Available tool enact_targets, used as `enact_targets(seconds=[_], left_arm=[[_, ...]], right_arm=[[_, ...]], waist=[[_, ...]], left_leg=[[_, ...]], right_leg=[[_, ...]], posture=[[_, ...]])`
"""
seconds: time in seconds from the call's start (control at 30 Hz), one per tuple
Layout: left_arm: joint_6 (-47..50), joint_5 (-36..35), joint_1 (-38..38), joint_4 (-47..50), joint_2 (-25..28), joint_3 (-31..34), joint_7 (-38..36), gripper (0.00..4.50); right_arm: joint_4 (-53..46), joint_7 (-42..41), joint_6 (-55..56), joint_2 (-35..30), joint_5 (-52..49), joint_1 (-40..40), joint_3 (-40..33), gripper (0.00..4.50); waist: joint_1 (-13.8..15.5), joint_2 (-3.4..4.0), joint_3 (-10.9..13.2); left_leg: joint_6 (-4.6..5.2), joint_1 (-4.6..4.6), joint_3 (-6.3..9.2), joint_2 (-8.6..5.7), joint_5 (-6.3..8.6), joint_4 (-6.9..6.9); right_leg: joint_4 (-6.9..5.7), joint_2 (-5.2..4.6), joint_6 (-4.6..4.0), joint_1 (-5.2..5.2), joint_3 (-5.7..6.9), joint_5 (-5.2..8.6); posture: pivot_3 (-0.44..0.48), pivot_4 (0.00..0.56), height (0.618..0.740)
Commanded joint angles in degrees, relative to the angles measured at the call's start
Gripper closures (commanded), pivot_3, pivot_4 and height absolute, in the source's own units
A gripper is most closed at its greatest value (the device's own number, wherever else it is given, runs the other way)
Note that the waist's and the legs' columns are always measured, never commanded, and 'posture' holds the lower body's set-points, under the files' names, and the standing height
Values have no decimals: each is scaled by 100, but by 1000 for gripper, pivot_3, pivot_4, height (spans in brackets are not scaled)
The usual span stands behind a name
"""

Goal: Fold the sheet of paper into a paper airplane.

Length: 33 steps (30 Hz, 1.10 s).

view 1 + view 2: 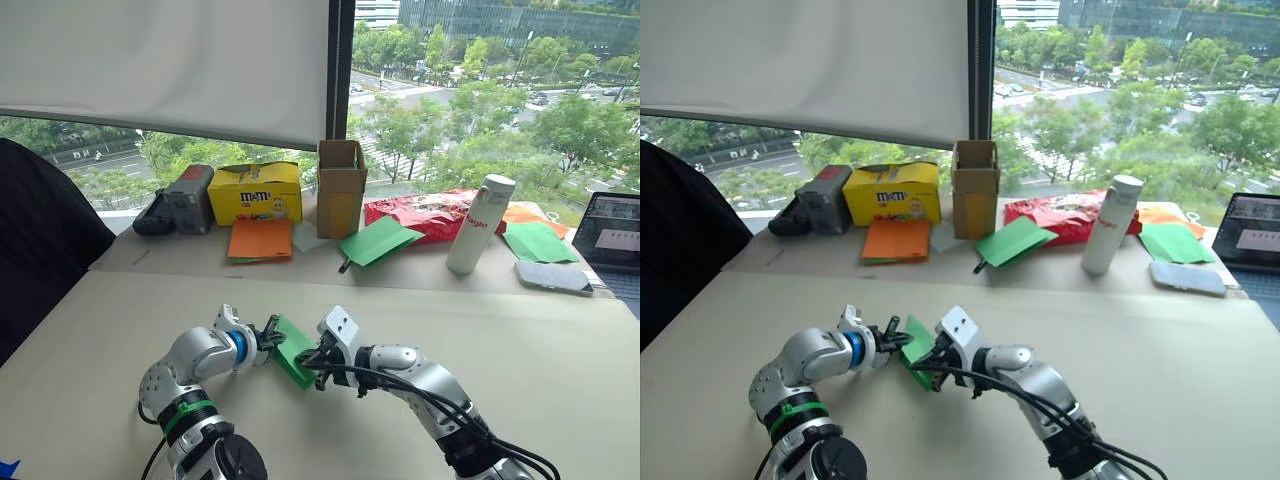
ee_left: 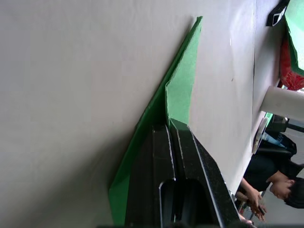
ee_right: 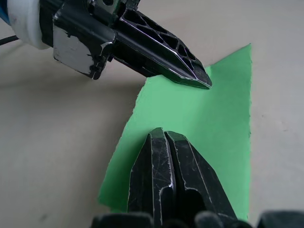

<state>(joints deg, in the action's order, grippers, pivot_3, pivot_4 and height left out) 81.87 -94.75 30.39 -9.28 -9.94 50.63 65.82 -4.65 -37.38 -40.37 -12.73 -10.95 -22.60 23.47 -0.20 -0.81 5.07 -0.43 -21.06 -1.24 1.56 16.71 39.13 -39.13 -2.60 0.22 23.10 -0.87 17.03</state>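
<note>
At lower centre of the frame, the left gripper (image 1: 272, 337) and right gripper (image 1: 312, 362) both pinch the folded bright green paper sheet (image 1: 293, 350). It seems lifted slightly off the beige desk (image 1: 520, 340).

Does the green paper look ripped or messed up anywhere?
A little. One edge of the green paper looks rough and jagged instead of straight, near the left gripper. Otherwise it is folded flat, pinched by both the left and the right gripper.
</note>
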Motion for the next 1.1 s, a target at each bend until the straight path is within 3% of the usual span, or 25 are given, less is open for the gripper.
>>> enact_targets(seconds=[0.03, 0.17, 0.4, 0.63, 0.77, 0.87, 0.93, 1.0, 1.1], left_arm=[[-552, -847, -490, 3, -475, -1198, 344, 4480], [-1232, -1609, -847, 230, 227, -2135, 475, 4480], [-1391, -1825, -712, 24, 1636, -2622, -319, 4480], [-469, -1478, 228, -1222, 3738, -3174, -2412, 2288], [-146, 526, 601, -575, 4724, -4126, -5130, 943], [-2252, 3023, 429, 738, 5533, -5673, -8282, 21], [-3866, 4198, 275, 907, 5652, -6152, -9963, 21], [-4748, 5053, 367, 582, 5684, -6558, -11027, 21], [-5721, 5948, 530, 110, 5618, -6944, -12349, 21]], right_arm=[[218, -73, 165, -96, 173, -116, 89, 4500], [355, -131, 111, -205, 252, -80, 160, 4500], [411, -194, 52, -251, 274, -23, 256, 4500], [410, -220, 83, -313, 288, 3, 282, 4500], [394, -226, 119, -342, 308, 10, 283, 4500], [313, -204, 152, -379, 310, 40, 245, 4500], [227, -201, 169, -430, 299, 74, 205, 4500], [90, -177, 218, -496, 280, 126, 119, 4500], [-224, -180, 251, -591, 190, 206, -22, 4500]], waist=[[57, 6, -4], [76, 1, -20], [6, 13, -32], [-49, 10, -37], [-53, 13, -38], [-55, 19, -34], [-46, 35, -34], [-16, 37, -33], [11, 33, -30]], left_leg=[[5, -1, 7, -8, 3, 11], [13, -9, 11, -21, 7, 13], [48, -11, 37, -55, 22, 14], [52, -4, 70, -72, 16, 13], [58, -4, 74, -84, 15, 8], [50, -5, 73, -83, 11, -1], [12, -4, 70, -83, -10, -13], [-3, -6, 66, -77, -19, -20], [51, -14, 66, -70, 10, -19]], right_leg=[[0, -3, -2, 2, 5, 1], [9, 0, -4, -4, 1, 2], [6, 6, -16, -3, 4, 9], [-4, 17, -25, -1, 28, 15], [2, 16, -26, -3, 36, 15], [7, 16, -34, -2, 35, 19], [12, 13, -49, -1, 28, 25], [15, 5, -69, -2, 23, 29], [16, 8, -78, 1, 11, 35]], posture=[[0, 150, 656], [0, 150, 656], [0, 150, 656], [0, 150, 656], [0, 150, 656], [0, 150, 656], [0, 150, 656], [0, 150, 656], [0, 150, 656]])
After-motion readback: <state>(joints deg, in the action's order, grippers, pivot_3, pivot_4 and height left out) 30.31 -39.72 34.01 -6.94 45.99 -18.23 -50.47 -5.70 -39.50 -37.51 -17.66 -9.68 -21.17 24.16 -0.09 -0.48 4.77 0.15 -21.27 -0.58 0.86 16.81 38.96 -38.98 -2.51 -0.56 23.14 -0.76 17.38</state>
